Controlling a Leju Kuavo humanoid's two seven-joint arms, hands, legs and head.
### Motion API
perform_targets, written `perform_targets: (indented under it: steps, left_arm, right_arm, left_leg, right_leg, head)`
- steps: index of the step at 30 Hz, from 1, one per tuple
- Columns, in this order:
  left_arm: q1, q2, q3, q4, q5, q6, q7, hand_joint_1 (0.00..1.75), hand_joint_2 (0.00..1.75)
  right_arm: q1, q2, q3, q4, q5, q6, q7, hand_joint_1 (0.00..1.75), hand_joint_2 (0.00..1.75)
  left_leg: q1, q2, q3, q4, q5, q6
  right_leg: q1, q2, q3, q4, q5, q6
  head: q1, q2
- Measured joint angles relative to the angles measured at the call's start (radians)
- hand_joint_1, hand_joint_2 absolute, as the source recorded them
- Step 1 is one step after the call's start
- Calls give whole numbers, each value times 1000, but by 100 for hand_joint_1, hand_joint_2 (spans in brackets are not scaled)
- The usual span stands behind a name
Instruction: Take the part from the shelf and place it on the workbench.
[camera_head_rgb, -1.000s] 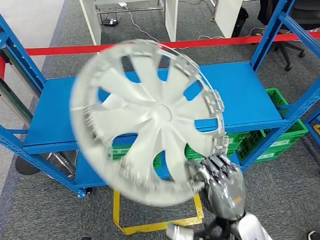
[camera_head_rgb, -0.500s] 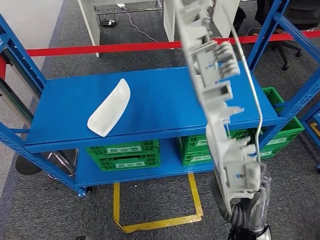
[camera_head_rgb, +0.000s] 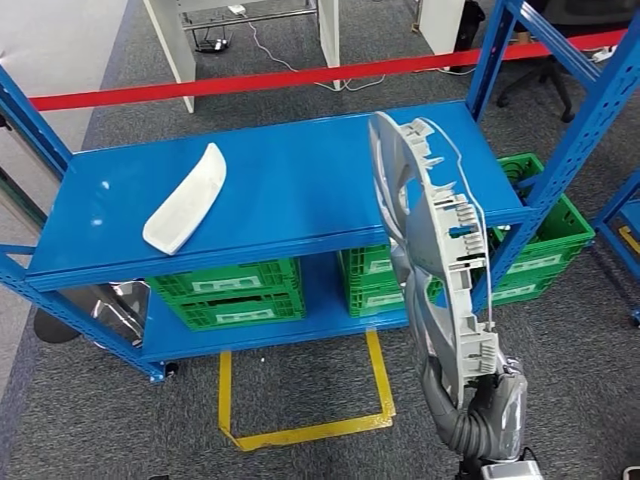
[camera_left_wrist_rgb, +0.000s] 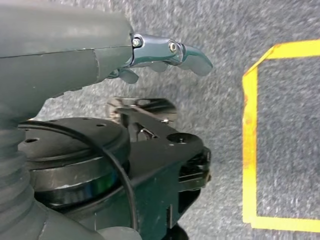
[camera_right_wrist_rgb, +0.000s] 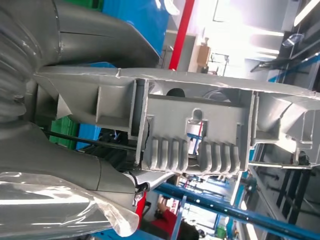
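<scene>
Gripping the hubcap (camera_head_rgb: 434, 260) by its lower rim, right hand (camera_head_rgb: 487, 415) at the near right of the head view; fingers (camera_head_rgb: 453, 415) wrapped on the rim's underside, thumb side partly hidden by a clear wrap. Hubcap: grey plastic, held edge-on and upright, leaning a little toward the shelf (camera_head_rgb: 302, 190); ribbed clips and a wire ring visible along the back rim. In the right wrist view the hubcap's (camera_right_wrist_rgb: 196, 130) clips run across the frame, clamped between thumb and fingers (camera_right_wrist_rgb: 94, 30) of the right hand (camera_right_wrist_rgb: 56, 170).

Left hand (camera_left_wrist_rgb: 113, 55): hanging over grey carpet (camera_left_wrist_rgb: 226, 110); fingers (camera_left_wrist_rgb: 177, 52) stretched out straight, apart from the thumb, nothing in them.

Shelf: blue steel, two levels, blue uprights. Hubcap is off it, in front of its right end, in the air.
- Top level, left part: one white curved trim piece (camera_head_rgb: 187, 198), lying flat.
- Lower level: green crates (camera_head_rgb: 234, 292), side by side; more green crates past the right upright.

Floor in front of shelf: yellow tape square (camera_head_rgb: 302, 400) on carpet.
Behind shelf: red barrier tape (camera_head_rgb: 226, 88), white bench legs (camera_head_rgb: 170, 45).
</scene>
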Motion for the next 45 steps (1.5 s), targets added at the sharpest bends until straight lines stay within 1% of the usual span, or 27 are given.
perform_targets:
  steps: [1,2,5,7,9,10,12,14,15,16,17,18,19,21,23,24,26,29,30,32,34,36,38,40,42,43,45]
  left_arm:
    - [0,0,0,0,0,2,3,0,175]
    - [0,0,0,0,1,6,7,0,175]
    - [-3,8,0,1,9,20,15,0,175]
    - [-6,16,0,4,19,25,13,0,175]
    - [-5,17,0,4,28,27,10,0,175]
    - [-5,18,0,5,30,27,8,0,175]
    - [-5,20,0,5,31,29,3,0,175]
    - [-4,21,0,5,30,31,-5,0,175]
    - [-3,21,0,5,30,32,-8,0,175]
    - [-3,21,-1,5,30,34,-10,0,175]
    - [-3,21,-1,5,30,39,-10,0,175]
    - [-4,21,-1,5,31,46,-10,0,175]
    - [-4,22,-1,5,33,54,-10,0,175]
    - [-7,24,-1,5,39,69,-8,0,175]
    - [-6,27,-1,7,48,82,2,0,175]
    - [-4,31,-1,10,52,89,12,0,175]
    - [2,37,-1,14,60,105,37,0,175]
    - [6,40,-1,16,67,117,52,0,175]
    - [5,40,-1,16,67,118,51,0,175]
    - [4,42,-3,16,64,119,41,0,175]
    - [3,43,-7,16,58,118,19,0,175]
    - [-2,46,-12,16,52,117,-1,0,175]
    - [-6,47,-18,16,48,117,-10,0,175]
    - [-4,47,-23,16,46,117,-12,0,175]
    - [-4,47,-27,16,40,117,-14,0,175]
    - [-6,46,-30,16,35,118,-16,0,175]
    - [-10,45,-39,16,24,120,-11,0,175]
  right_arm:
    - [1,0,-1,1,-4,8,-2,175,175]
    - [3,0,-3,2,-11,22,-7,175,175]
    - [9,6,-14,7,-41,83,-30,175,175]
    - [10,14,-19,16,-61,120,-49,175,175]
    - [12,21,-23,29,-71,147,-63,175,175]
    - [16,24,-24,37,-71,154,-68,175,175]
    - [22,25,-25,54,-65,160,-75,175,175]
    - [26,25,-25,73,-61,159,-77,175,175]
    - [28,25,-25,82,-60,156,-77,175,175]
    - [30,25,-25,91,-58,151,-77,175,175]
    - [32,25,-25,98,-55,145,-77,175,175]
    - [35,25,-25,104,-51,138,-77,175,175]
    - [37,25,-25,109,-47,131,-75,175,175]
    - [44,28,-25,117,-42,117,-69,175,175]
    - [50,31,-24,126,-40,104,-63,175,175]
    - [51,32,-23,130,-39,97,-60,175,175]
    - [53,34,-20,138,-38,85,-56,175,175]
    - [55,39,-17,146,-36,74,-54,175,175]
    - [55,40,-17,148,-36,72,-54,175,175]
    - [55,41,-17,151,-40,72,-54,175,175]
    - [53,42,-17,152,-44,76,-54,175,175]
    - [52,43,-17,153,-44,79,-54,175,175]
    - [47,45,-17,153,-44,79,-54,175,175]
    - [43,46,-17,153,-43,79,-54,175,175]
    - [42,47,-17,154,-43,79,-54,175,175]
    - [43,47,-17,154,-43,78,-54,175,175]
    - [46,47,-17,154,-42,76,-52,175,175]
  left_leg:
    - [-6,-1,18,-2,-2,11]
    - [-14,-2,56,-45,13,27]
    - [-47,-7,199,-256,65,84]
    - [-62,-9,221,-304,81,96]
    - [-63,-8,213,-316,110,88]
    - [-59,-6,206,-325,125,84]
    - [-52,-2,183,-338,156,79]
    - [-51,-2,151,-337,181,78]
    - [-51,-3,133,-335,195,75]
    - [-50,-4,113,-332,208,72]
    - [-49,-7,93,-327,219,69]
    - [-47,-11,75,-321,230,64]
    - [-46,-16,58,-313,239,58]
    - [-47,-29,31,-294,257,48]
    - [-48,-44,14,-286,278,42]
    - [-46,-51,9,-286,286,39]
    - [-43,-50,-8,-258,251,27]
    - [-33,-30,-44,-95,111,7]
    - [-29,-26,-49,-39,86,3]
    - [-24,-23,-19,-12,103,-1]
    - [-23,-6,72,-120,153,3]
    - [-31,24,163,-261,158,15]
    - [-42,33,191,-322,146,25]
    - [-41,20,185,-336,157,36]
    - [-37,7,174,-347,172,50]
    - [-37,0,165,-347,179,56]
    - [-42,-16,143,-342,193,63]
  right_leg:
    - [7,0,-10,0,8,-3]
    - [14,1,-20,-1,17,-7]
    - [24,4,-38,-8,46,-8]
    - [19,2,-39,-16,65,2]
    - [16,0,-41,-24,80,12]
    - [16,0,-45,-21,68,17]
    - [15,0,-62,31,-13,25]
    - [14,-1,-80,144,-113,35]
    - [13,-1,-80,197,-131,39]
    - [12,-1,-70,229,-123,42]
    - [11,-1,-45,228,-95,45]
    - [9,3,-3,193,-65,47]
    - [6,15,52,129,-55,49]
    - [3,44,158,-16,-82,44]
    - [7,47,193,-78,-106,33]
    - [6,36,183,-76,-102,24]
    - [3,14,168,-74,-87,6]
    - [3,-20,139,-72,-62,-9]
    - [3,-31,126,-70,-53,-9]
    - [4,-54,100,-65,-38,-7]
    - [4,-72,80,-60,-27,-1]
    - [5,-90,72,-58,-16,10]
    - [5,-109,67,-61,-2,24]
    - [2,-108,61,-60,-2,35]
    - [1,-62,39,-10,-57,40]
    - [1,-34,21,47,-103,40]
    - [6,-10,-14,176,-174,38]
  head:
    - [0,0]
    - [0,0]
    - [2,0]
    - [0,0]
    - [-4,0]
    - [-3,0]
    - [0,0]
    - [4,0]
    - [4,0]
    - [5,0]
    - [5,0]
    - [5,0]
    - [5,0]
    - [5,0]
    - [5,0]
    - [6,0]
    - [5,0]
    - [1,0]
    - [0,0]
    - [0,0]
    - [0,0]
    - [1,0]
    - [1,0]
    - [1,0]
    - [4,0]
    - [5,0]
    - [6,0]
